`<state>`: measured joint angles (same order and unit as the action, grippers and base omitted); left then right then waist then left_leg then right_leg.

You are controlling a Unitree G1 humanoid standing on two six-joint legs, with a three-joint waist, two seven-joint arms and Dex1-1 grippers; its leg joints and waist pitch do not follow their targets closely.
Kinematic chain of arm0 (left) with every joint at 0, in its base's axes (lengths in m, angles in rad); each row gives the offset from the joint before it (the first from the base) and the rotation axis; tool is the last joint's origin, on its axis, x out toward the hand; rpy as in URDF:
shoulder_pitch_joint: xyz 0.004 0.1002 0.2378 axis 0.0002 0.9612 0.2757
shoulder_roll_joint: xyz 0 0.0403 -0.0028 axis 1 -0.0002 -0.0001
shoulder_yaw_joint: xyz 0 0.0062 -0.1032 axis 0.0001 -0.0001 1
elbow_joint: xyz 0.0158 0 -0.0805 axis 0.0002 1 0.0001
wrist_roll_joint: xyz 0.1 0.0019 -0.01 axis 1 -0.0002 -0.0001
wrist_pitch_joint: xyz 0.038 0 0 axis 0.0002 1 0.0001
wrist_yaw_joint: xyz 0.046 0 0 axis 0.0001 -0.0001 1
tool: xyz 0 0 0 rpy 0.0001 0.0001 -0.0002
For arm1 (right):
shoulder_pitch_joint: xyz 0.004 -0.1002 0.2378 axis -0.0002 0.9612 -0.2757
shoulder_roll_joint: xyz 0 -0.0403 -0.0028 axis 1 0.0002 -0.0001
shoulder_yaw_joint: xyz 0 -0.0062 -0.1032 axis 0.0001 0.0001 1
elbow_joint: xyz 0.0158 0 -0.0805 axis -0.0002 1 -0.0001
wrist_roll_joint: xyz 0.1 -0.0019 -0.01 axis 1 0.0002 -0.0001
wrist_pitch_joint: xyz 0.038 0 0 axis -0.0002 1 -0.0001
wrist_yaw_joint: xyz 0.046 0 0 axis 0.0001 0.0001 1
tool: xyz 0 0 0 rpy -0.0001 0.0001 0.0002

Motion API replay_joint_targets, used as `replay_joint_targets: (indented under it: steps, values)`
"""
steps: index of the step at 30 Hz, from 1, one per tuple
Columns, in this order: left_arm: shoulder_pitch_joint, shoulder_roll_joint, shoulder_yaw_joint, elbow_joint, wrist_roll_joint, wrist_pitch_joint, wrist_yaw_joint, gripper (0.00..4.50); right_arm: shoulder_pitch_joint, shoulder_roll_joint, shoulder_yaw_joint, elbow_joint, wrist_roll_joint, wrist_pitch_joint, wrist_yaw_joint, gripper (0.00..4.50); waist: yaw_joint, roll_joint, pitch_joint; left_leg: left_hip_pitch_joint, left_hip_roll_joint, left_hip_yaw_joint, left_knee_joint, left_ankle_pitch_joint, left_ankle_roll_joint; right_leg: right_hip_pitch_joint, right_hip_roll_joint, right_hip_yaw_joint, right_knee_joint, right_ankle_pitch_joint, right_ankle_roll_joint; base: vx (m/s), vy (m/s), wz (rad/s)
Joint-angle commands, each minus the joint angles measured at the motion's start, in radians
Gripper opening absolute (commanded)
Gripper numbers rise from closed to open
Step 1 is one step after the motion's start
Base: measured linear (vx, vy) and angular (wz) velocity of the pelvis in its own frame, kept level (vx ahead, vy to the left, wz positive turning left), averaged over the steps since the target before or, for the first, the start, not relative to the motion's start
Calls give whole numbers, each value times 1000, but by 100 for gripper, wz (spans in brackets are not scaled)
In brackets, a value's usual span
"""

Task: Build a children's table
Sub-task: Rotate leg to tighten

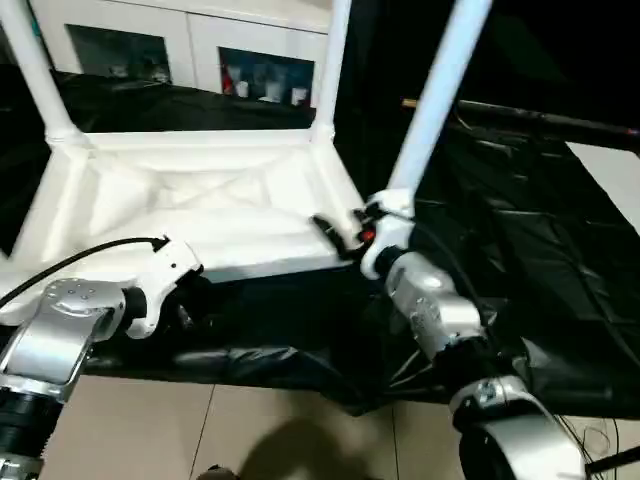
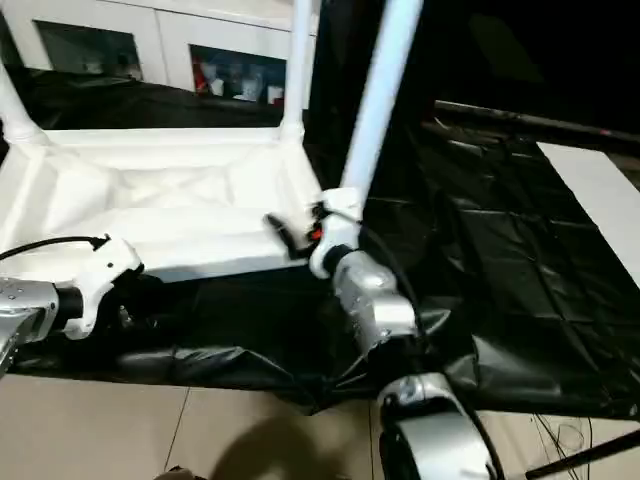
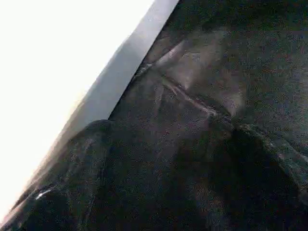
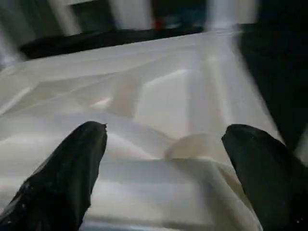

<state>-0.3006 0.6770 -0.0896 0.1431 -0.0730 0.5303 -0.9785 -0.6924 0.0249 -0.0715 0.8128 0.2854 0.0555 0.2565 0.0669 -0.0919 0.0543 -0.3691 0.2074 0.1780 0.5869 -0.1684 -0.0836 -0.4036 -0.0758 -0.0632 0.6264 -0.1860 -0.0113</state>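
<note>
Tabletop (image 1: 200, 215), white, inverted on black-sheeted worktable (image 1: 540, 270), ribbed underside up. Left gripper (image 1: 185, 290): at near edge, jaws released, empty. Legs: far-left leg (image 1: 35, 70) and far-right leg (image 1: 332, 60) upright in sockets. Near-right leg (image 1: 435, 100) rises tilted by near-right corner, seating unclear. Right gripper (image 4: 163, 159): spread wide, grasping nothing, facing that corner. Advice: square leg over socket, press straight down. Surroundings: cabinet (image 1: 200, 45) behind; flat white board (image 1: 610, 170) far right. Obstruction: right forearm hides leg's foot.
</note>
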Motion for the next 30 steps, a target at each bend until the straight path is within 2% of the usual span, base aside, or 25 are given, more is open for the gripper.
replay_joint_targets:
  steps: [1, 7, 9, 13, 16, 20, 22, 24, 26, 27, 28, 29, 30]
  values:
    - [3, -3, 11, 15, 10, -13, 24, 443, -2, -41, -69, 43, 14, -26, -74, 427, -7, 28, -61, 27, 21, -1, -75, -274, -68, 27, -51, 49, -70, -228, -148, 0, 0, 0]
    - [-2, -2, 5, 37, 17, -29, 44, 443, -39, -106, -127, 145, 19, -105, -156, 427, -4, 28, -64, 24, 19, 1, -72, -254, -63, 31, -50, 48, -66, -195, -148, 0, 0, 0]
    - [-2, -2, 4, 38, 17, -31, 47, 443, -51, -127, -143, 172, 21, -122, -167, 427, -1, 26, -63, 23, 19, 1, -72, -265, -64, 32, -51, 48, -68, -220, -143, 0, 0, 0]
    - [-2, -1, 5, 43, 18, -36, 53, 443, -71, -190, -176, 225, 10, -159, -182, 427, 1, 21, -65, 18, 16, 3, -68, -246, -58, 36, -49, 47, -67, -209, -136, 0, 0, 0]
    - [6, 8, 10, 46, 13, -49, 51, 443, -81, -250, -199, 270, 10, -179, -190, 427, -5, 15, -65, 13, 14, 2, -65, -238, -44, 37, -50, 45, -68, -221, -141, 0, 0, 0]
    - [33, 13, 35, 32, -14, -76, 38, 443, -88, -302, -215, 306, 10, -188, -188, 427, -10, 13, -63, 12, 14, 2, -63, -262, -37, 35, -48, 43, -73, -269, -137, 0, 0, 0]
    - [58, 15, 57, 3, -42, -80, 21, 443, -84, -306, -216, 308, 9, -185, -167, 427, -13, 12, -62, 10, 15, 2, -63, -263, -32, 35, -47, 42, -72, -266, -139, 0, 0, 0]
    - [109, 18, 114, -66, -123, -61, -30, 443, -71, -300, -206, 305, -2, -181, -120, 427, -18, 16, -64, 7, 16, -1, -63, -263, -31, 37, -49, 41, -69, -258, -148, 0, 0, 0]
    - [166, 35, 181, -131, -208, -18, -88, 443, -45, -283, -156, 273, -27, -165, -11, 427, -27, 16, -66, 1, 17, -1, -62, -250, -25, 41, -52, 42, -64, -220, -171, 0, 0, 0]
    - [191, 47, 213, -156, -243, 15, -112, 443, -28, -274, -120, 249, -48, -166, 45, 427, -31, 23, -64, 2, 17, -2, -63, -251, -17, 39, -47, 41, -64, -207, -181, 0, 0, 0]
    - [210, 61, 231, -170, -260, 36, -129, 443, -16, -269, -99, 231, -58, -165, 78, 427, -35, 20, -63, 5, 17, 0, -63, -257, -10, 36, -43, 42, -66, -198, -188, 0, 0, 0]
    - [236, 82, 252, -187, -281, 61, -153, 443, -2, -262, -75, 208, -61, -163, 124, 427, -32, 28, -62, 9, 17, 0, -63, -262, -8, 34, -42, 42, -65, -196, -193, 0, 0, 0]
    - [236, 82, 252, -187, -281, 61, -153, 443, -2, -262, -75, 208, -61, -163, 124, 427, -37, 24, -60, 3, 19, -2, -67, -271, -3, 38, -44, 43, -67, -212, -194, 0, 0, 0]
